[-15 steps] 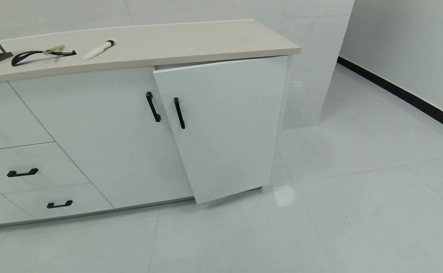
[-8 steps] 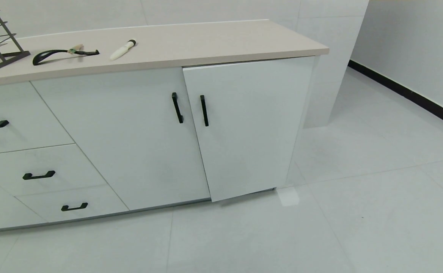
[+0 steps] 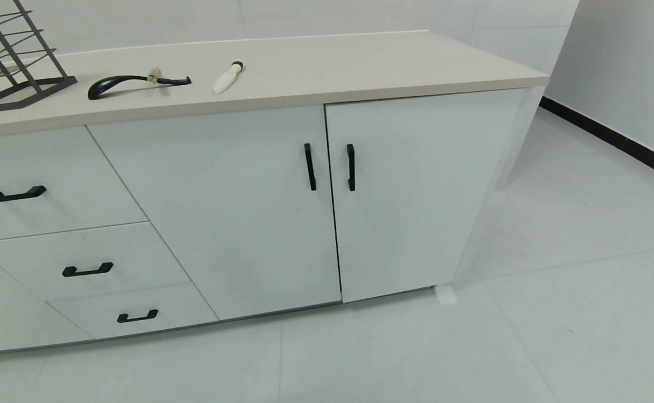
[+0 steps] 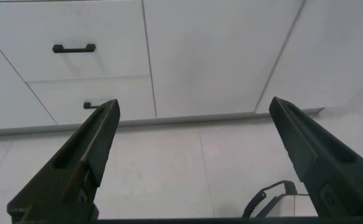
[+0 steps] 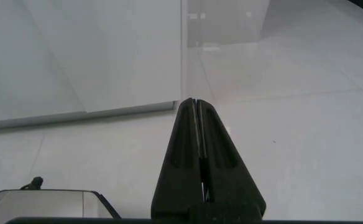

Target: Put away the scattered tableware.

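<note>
Tableware sits on the desk, toward its left half. A black spoon lies flat with its bowl toward the wire rack, and a small tan piece touches its handle, too small to tell what it is. A white utensil with a black tip lies just right of the spoon, apart from it and angled toward the wall. The rack stands at the far left edge of the desk, near the spoon but not touching it. Below the desk, two white cabinet doors are shut flush, with their black handles side by side at the seam. Left of the doors is a stack of drawers, all closed, each with a black handle. The left pincer is spread wide and holds nothing; it is held higher than the desk top, facing the drawer fronts. The right pincer is pressed together and holds nothing; it is held higher than the desk top, out in front of the cabinet.
</note>
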`<state>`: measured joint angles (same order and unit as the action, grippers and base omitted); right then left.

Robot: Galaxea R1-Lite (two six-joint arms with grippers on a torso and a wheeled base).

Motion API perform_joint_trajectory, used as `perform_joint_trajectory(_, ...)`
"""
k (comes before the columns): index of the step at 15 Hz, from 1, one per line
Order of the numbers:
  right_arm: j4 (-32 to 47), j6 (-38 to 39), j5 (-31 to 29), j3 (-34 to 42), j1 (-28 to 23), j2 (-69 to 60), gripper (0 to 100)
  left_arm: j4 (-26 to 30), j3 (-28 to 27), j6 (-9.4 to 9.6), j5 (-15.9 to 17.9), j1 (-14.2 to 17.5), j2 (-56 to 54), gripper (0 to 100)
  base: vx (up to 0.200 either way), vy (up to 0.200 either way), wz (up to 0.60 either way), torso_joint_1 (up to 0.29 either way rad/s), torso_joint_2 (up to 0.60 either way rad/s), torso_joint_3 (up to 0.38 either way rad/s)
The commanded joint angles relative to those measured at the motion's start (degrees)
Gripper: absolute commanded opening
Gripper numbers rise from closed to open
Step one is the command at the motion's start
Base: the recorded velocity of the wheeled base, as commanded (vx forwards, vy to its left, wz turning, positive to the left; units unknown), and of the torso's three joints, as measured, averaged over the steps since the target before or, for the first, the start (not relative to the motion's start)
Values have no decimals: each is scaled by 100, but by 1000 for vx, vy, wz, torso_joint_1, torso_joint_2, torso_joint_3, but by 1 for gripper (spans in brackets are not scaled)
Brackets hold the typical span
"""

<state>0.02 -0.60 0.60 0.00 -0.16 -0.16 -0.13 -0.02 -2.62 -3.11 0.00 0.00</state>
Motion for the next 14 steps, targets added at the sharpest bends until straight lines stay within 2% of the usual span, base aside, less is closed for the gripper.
perform_joint_trajectory(1, 6, -2, 2, 0, -2, 16, 0, -4, -6, -2, -6, 0, 0, 100, 200, 200, 0, 7, 2, 2)
perform_joint_trajectory(4, 6, -11, 2, 0, -2, 16, 0, -4, 2, -2, 3, 0, 0, 100, 200, 200, 0, 1, 6, 1)
perform_joint_trajectory(5, 6, -19, 2, 0, -2, 16, 0, -4, 2, -2, 3, 0, 0, 100, 0, 200, 600, 2, -2, 2)
perform_joint_trajectory(14, 6, -19, 11, 0, -2, 16, 0, -4, 2, -10, -6, 0, 0, 100, 0, 0, 600, 6, 3, 2)
